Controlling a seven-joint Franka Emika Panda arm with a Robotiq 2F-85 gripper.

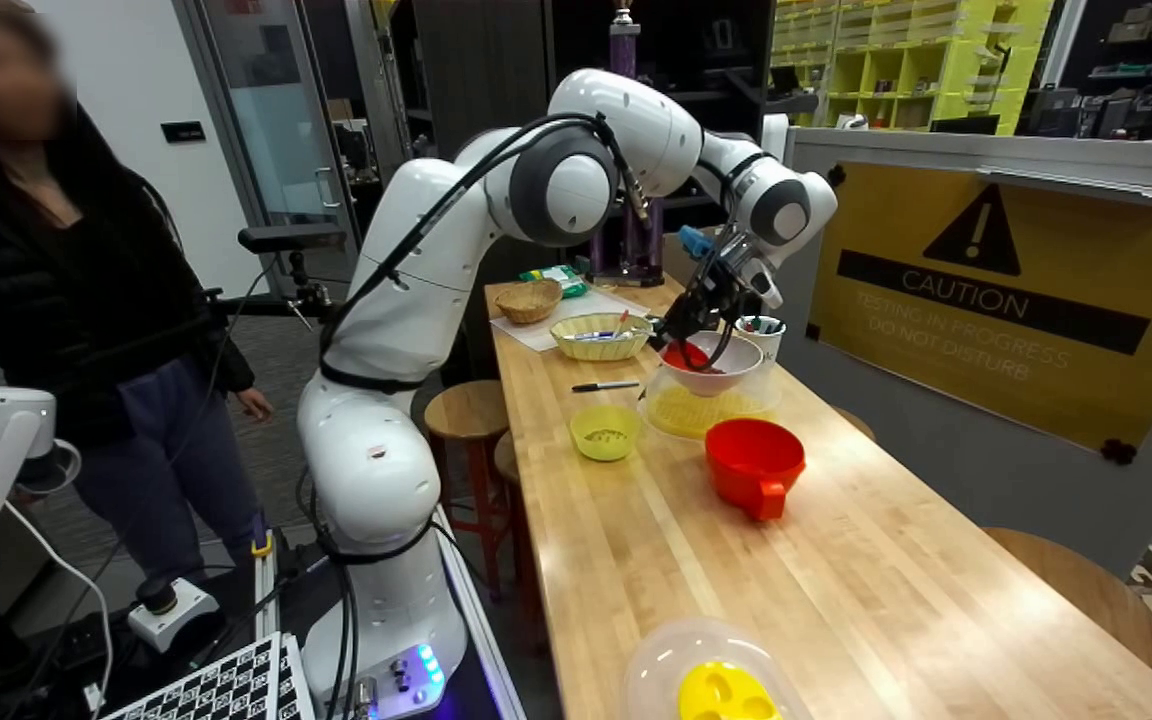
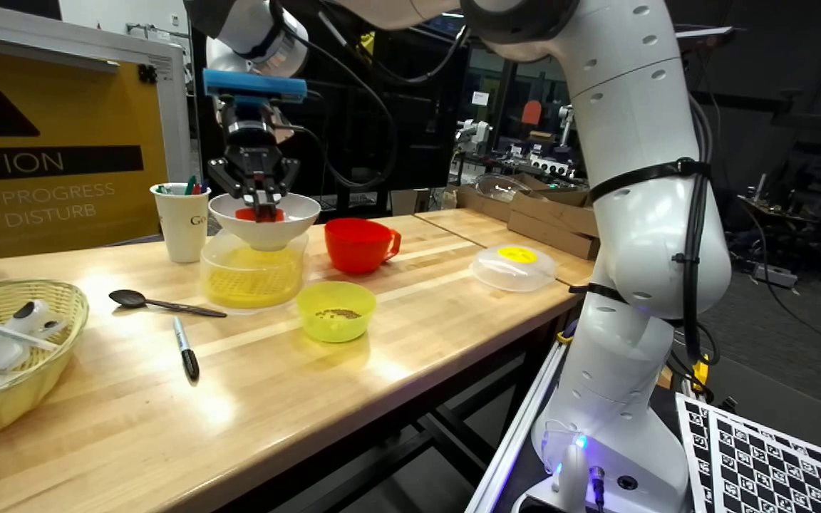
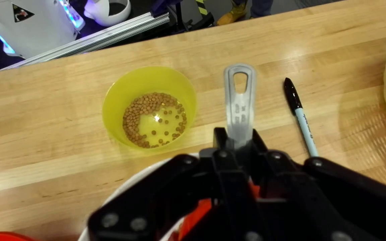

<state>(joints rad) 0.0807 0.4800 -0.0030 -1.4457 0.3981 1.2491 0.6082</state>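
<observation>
The gripper (image 3: 239, 139) pinches a metal handle (image 3: 240, 112), jaws nearly together, right of centre in the wrist view. A yellow bowl (image 3: 152, 78) sits left, a marker (image 3: 303, 122) right; left of centre in an exterior view, a white bowl (image 2: 268, 235) lies beneath the jaws.

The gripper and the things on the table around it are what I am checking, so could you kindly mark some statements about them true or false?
1. The gripper is clamped on a grey handle. True.
2. The gripper is over the basket of pens. False: it is over the white bowl.
3. The yellow bowl is full to the rim. False: small brown pieces cover only part of the yellow bowl's bottom.
4. The black spoon lies on the table. True.
5. The red cup stands upright. True.
</observation>
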